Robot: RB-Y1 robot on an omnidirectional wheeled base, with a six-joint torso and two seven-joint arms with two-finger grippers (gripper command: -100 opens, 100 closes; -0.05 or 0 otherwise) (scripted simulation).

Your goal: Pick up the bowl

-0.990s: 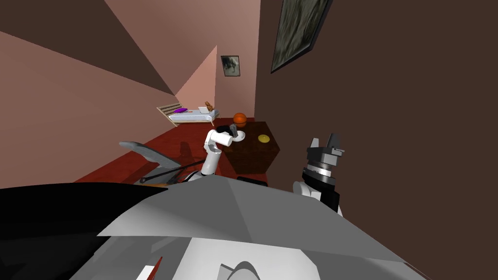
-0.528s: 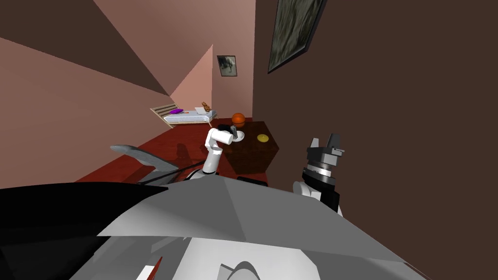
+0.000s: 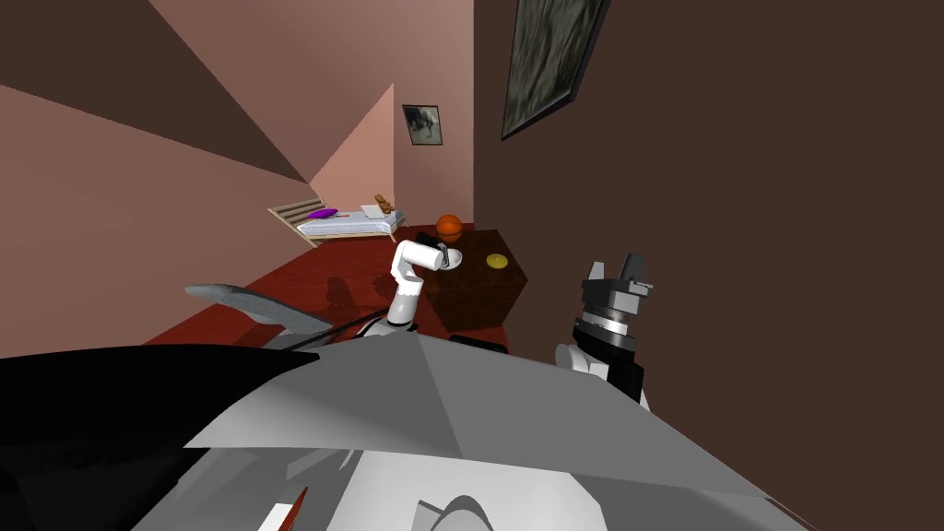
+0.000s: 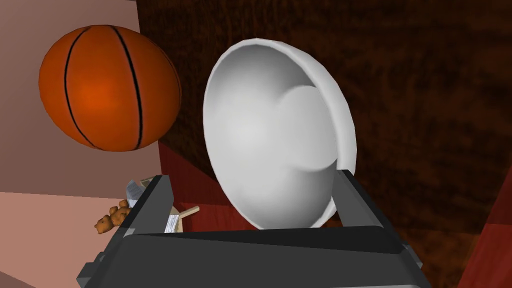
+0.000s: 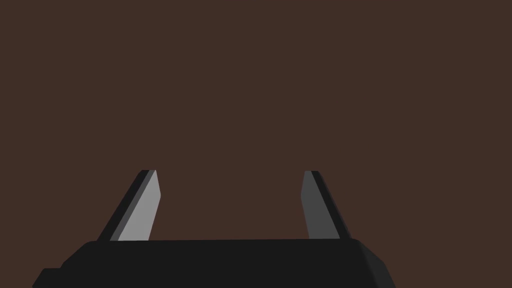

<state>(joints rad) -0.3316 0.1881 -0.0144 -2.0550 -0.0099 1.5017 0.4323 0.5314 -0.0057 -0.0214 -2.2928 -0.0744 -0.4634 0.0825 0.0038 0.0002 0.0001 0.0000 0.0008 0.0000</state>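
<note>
Step in hand: the grasp, at final approach. The left gripper [image 4: 252, 175] stands wide open with the white bowl [image 4: 270, 130] between its fingers. One finger [image 4: 352, 197] lies against or just beside the rim; the other [image 4: 152, 205] stands apart from the bowl wall, so no grip is made yet. The bowl rests on the dark wooden table [image 3: 479, 300], near the table's 9 o'clock edge on the head-view dial. From the bowl, the basketball [image 4: 107, 87] sits at 12 o'clock, near but not touching, and a small yellow disc [image 3: 498, 261] lies at 3 o'clock, well apart. The next move probably calls for closing the fingers squarely across the rim, then a straight lift. The smooth, curved wall may slip between thin blades. Open room lies overhead and toward 9 o'clock over the red floor [image 3: 313, 277]; the brown wall [image 3: 737, 184] bounds 3 o'clock. The right gripper [image 5: 230, 172] is likewise wide open and empty, raised close to that wall.
</note>
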